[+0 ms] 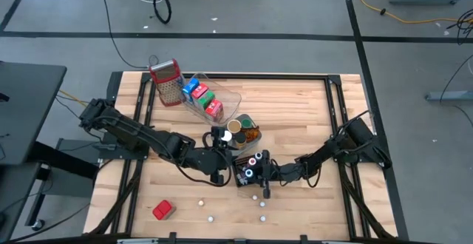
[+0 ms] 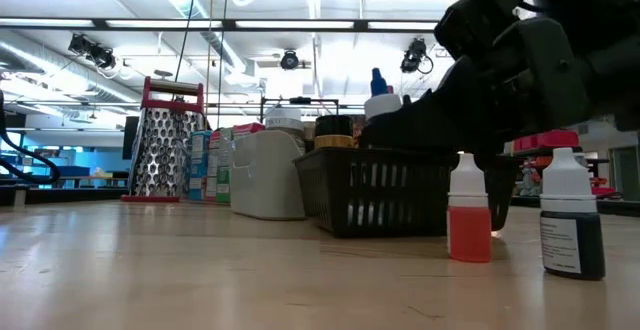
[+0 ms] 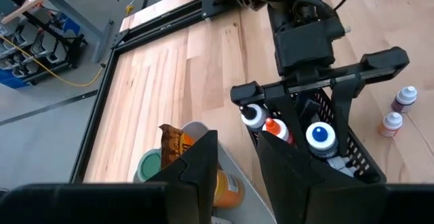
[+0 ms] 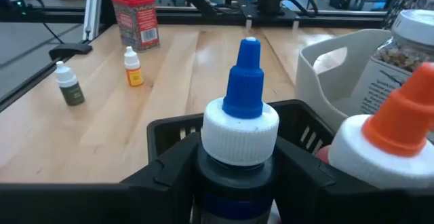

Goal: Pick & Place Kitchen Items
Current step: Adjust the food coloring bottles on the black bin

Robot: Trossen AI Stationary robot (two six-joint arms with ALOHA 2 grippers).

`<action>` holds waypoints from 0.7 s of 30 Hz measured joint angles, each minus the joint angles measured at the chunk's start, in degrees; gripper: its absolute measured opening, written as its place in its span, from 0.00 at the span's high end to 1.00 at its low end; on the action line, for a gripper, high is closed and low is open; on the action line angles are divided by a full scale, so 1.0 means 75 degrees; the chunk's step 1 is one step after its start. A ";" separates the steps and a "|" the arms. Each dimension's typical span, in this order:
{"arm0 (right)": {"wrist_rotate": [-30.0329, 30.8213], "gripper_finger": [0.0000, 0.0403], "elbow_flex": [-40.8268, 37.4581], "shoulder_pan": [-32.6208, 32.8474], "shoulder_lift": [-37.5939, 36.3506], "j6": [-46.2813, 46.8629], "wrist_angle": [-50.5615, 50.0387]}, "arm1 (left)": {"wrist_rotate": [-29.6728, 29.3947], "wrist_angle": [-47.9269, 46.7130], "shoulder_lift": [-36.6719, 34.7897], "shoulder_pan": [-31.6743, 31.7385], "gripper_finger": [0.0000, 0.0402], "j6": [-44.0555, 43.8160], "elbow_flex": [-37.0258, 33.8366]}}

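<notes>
Three bottles stand in the black basket (image 3: 352, 157); one metal grater (image 1: 167, 82).

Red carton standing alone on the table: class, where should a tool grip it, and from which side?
Grip the red carton across two flat opposite sides, probably coming straight down from above. It stands upright and apart on the table, with nothing close beside it to block the fingers.

Mid-surface is congested: black basket (image 1: 250, 171), grey tray (image 1: 242, 131) and both arms crowd together. Clear tray (image 1: 209, 100) and grater (image 1: 168, 82) block the far left. Small bottles (image 1: 255, 197) and red carton (image 1: 163, 210) dot the near edge. Far right surface (image 1: 295, 107) is open.
</notes>
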 joint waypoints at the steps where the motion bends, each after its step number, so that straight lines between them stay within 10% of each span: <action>1: 0.0049 0.59 0.0001 0.0000 0.0020 -0.0003 0.0019 | 0.0002 -0.0005 0.0000 0.0000 0.71 0.0000 0.0000; 21: 0.0348 0.39 0.0001 0.0111 -0.0658 -0.0694 -0.0132 | 0.0008 -0.0005 0.0003 0.0000 0.71 0.0000 0.0000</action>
